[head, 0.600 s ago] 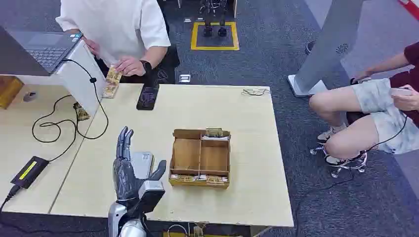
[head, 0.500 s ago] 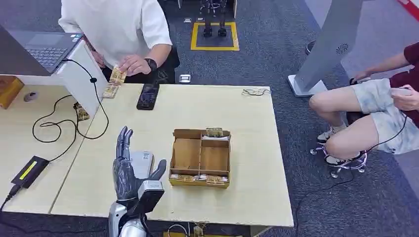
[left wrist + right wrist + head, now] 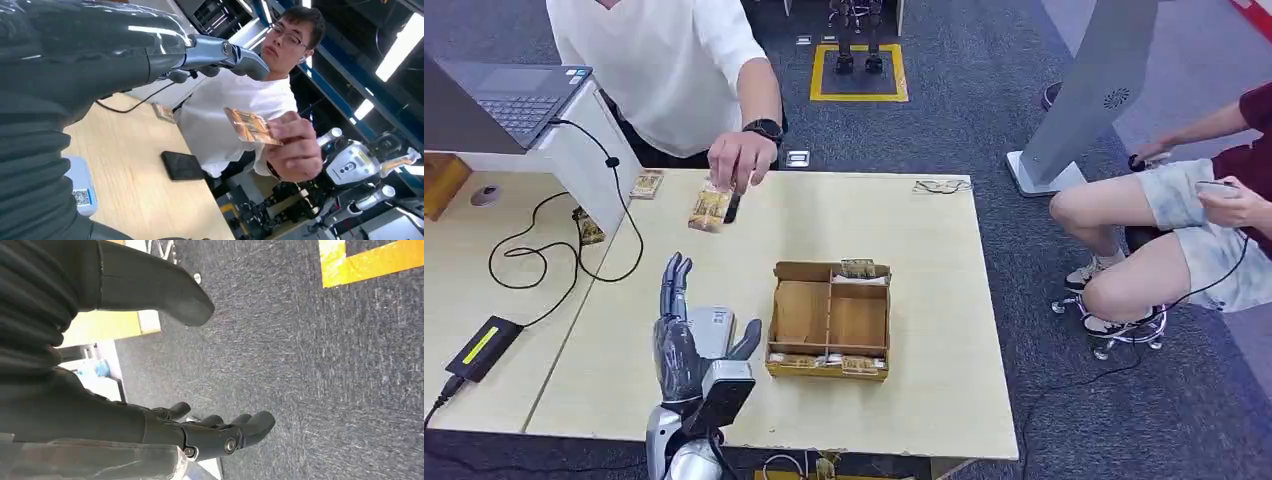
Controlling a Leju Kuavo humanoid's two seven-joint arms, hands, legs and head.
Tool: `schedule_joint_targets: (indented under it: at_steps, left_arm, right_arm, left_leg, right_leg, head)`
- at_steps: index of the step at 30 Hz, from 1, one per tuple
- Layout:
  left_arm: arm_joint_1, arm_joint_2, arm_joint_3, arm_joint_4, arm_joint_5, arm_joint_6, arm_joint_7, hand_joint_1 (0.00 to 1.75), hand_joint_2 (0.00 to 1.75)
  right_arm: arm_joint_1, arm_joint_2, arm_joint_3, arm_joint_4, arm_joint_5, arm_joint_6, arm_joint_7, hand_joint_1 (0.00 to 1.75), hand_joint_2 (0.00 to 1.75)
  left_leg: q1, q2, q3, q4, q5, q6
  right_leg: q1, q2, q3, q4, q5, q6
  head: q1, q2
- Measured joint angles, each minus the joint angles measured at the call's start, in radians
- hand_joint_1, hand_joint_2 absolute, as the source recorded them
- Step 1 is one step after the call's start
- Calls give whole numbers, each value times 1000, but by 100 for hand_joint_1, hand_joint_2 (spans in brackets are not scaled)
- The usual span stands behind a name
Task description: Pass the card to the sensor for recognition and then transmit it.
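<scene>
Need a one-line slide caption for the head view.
Left hand raised open above the sensor beside the wooden tray, as a person's hand holds a card out over the table.

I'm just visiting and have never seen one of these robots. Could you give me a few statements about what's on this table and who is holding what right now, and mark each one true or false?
1. The person in the white shirt holds a tan patterned card above the table. True.
2. The robot's left hand already grips that card. False: it is raised over the pale wooden table, fingers apart, holding nothing.
3. A small grey-white sensor pad with a square code lies on the table by the left hand. True.
4. The divided wooden tray sits on the floor. False: it stands on the table.
5. The robot's right hand rests on the table. False: it hangs over grey carpet, empty.
</scene>
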State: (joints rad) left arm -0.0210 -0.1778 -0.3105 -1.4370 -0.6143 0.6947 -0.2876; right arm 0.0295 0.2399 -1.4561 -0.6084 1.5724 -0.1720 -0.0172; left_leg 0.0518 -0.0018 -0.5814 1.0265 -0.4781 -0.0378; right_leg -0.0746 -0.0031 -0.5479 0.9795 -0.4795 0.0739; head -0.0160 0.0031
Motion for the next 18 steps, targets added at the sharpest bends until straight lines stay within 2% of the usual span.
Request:
schedule_joint_targets:
  at_steps: [7,11,18]
  left_arm:
    - [-42,3,-1,32,43,-2,-3,0,175]
    - [-94,3,-1,83,-22,-1,-8,0,175]
    - [-130,3,-1,132,-32,0,-8,0,175]
  right_arm:
    - [1,-3,7,-5,0,-13,2,0,175]
    - [1,-18,24,5,0,-27,-1,0,175]
    - [1,-32,39,20,0,-30,-1,0,175]
  left_leg:
    - [0,0,0,0,0,0]
    - [0,0,0,0,0,0]
    - [0,0,0,0,0,0]
  right_leg:
    - [0,0,0,0,0,0]
    - [0,0,1,0,0,0]
    - [0,0,0,0,0,0]
  head:
    - [0,0]
    - [0,0]
    - [0,0]
